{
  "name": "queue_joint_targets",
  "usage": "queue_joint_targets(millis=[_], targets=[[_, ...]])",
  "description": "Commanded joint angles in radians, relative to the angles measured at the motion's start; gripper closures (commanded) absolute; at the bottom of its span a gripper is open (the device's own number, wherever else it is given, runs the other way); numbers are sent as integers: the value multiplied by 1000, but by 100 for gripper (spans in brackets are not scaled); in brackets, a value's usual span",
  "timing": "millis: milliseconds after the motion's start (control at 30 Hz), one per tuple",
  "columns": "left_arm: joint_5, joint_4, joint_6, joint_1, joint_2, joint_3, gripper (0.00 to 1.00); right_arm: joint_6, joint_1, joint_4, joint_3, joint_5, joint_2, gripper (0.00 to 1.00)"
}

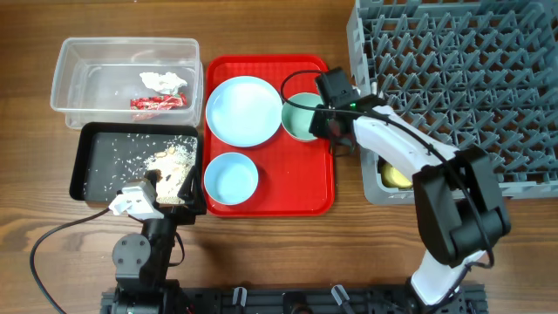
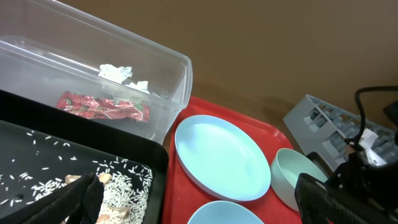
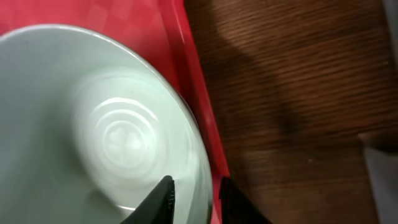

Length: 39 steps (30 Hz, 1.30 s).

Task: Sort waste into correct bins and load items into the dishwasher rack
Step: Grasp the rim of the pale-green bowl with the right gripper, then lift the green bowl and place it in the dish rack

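The light green bowl (image 1: 299, 118) sits at the red tray's (image 1: 296, 174) back right. My right gripper (image 1: 321, 122) is closing on its right rim; in the right wrist view one finger is inside the bowl (image 3: 93, 124) and one outside (image 3: 196, 193). The pale blue plate (image 1: 243, 110) and small blue bowl (image 1: 231, 179) lie on the tray. My left gripper (image 1: 166, 187) is open and empty over the black tray's (image 1: 87, 166) near right corner, above rice scraps (image 1: 170, 161). The clear tub (image 1: 61, 87) holds the wrapper (image 1: 159, 103) and tissue (image 1: 164, 81).
The grey dishwasher rack (image 1: 462, 70) fills the right side, with a yellow-green cup (image 1: 397, 177) in its near left corner. Bare wood lies between the red tray and the rack (image 3: 298, 93). The right arm's cable loops over the tray's right edge.
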Motion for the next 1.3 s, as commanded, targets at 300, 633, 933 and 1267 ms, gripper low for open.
queue_joint_targets(millis=[300,633,933,1267], targets=[[15,3,5,7,-11,-7,0,-64,-3,-54,0,22,-63,96],[15,3,5,7,-11,-7,0,-308,-3,-113,0,182,-371,96],[15,3,5,7,-11,-7,0,-396,-3,-239,0,930,-639,96],[15,3,5,7,-11,-7,0,-557,-57,-261,-1,1144,-491,96]])
